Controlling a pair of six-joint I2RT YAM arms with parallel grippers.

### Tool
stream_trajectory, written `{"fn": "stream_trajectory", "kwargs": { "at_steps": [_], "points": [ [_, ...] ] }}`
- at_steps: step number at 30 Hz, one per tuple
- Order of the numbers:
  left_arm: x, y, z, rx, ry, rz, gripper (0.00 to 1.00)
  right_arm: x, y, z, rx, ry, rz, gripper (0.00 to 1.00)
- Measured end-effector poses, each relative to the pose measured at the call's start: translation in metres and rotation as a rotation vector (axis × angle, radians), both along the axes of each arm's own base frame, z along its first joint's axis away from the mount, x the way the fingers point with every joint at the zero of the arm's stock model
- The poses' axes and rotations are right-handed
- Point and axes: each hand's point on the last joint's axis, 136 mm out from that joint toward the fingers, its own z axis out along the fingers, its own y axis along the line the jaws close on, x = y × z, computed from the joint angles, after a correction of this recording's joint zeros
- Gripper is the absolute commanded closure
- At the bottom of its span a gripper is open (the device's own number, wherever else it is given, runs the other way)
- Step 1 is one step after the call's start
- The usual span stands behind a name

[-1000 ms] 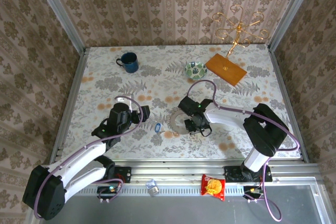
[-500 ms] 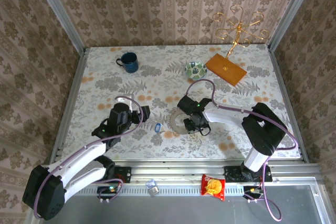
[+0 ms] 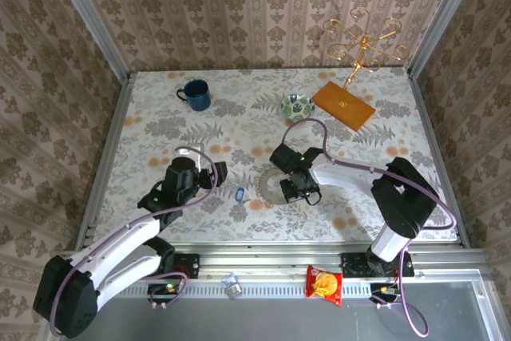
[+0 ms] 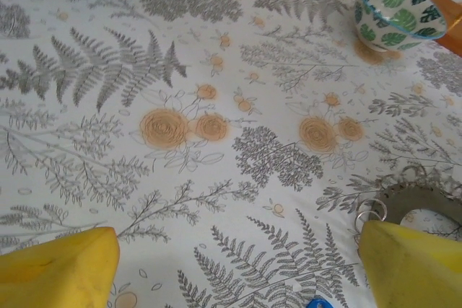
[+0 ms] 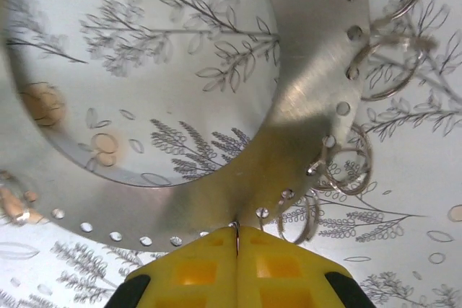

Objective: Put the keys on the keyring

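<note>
The grey keyring [image 3: 270,179] lies flat near the table's middle, with small wire split rings [image 5: 339,167] threaded through holes along its rim. My right gripper [image 3: 302,192] sits at the ring's right side. Its yellow fingers [image 5: 195,275] are shut on the outer edge of the keyring [image 5: 310,99]. One blue-headed key [image 3: 240,194] lies on the cloth left of the ring, and its head [image 4: 317,303] peeks in at the bottom of the left wrist view. My left gripper [image 3: 204,164] hovers left of it, fingers [image 4: 58,268] wide apart and empty. A second key is hidden.
A blue mug [image 3: 195,95] stands at the back left and a green patterned bowl [image 3: 297,105] at the back middle. An orange board [image 3: 343,105] carrying a gold wire stand sits at the back right. A snack packet [image 3: 324,283] lies on the front rail.
The right gripper and the ring edge have crept slightly left. The left arm has barely moved, and the key lies where it was.
</note>
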Motion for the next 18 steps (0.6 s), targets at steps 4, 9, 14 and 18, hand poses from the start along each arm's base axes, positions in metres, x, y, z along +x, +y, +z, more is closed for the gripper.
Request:
{"fn": "stream_trajectory", "kwargs": {
  "at_steps": [4,9,14,18],
  "points": [
    [0.001,-0.012,0.025,0.029,-0.078,-0.096,0.21,0.011,0.010,0.049,0.117,-0.161,0.110,1.00],
    [0.004,-0.037,0.073,0.091,-0.222,-0.267,0.31,0.022,0.021,0.119,0.274,-0.407,0.266,1.00],
    [-0.004,-0.067,0.109,0.178,-0.382,-0.495,0.34,0.031,0.024,0.164,0.387,-0.564,0.403,1.00],
    [-0.019,-0.089,0.112,0.245,-0.473,-0.688,0.43,0.032,0.028,0.190,0.476,-0.641,0.495,1.00]
  ]
}}
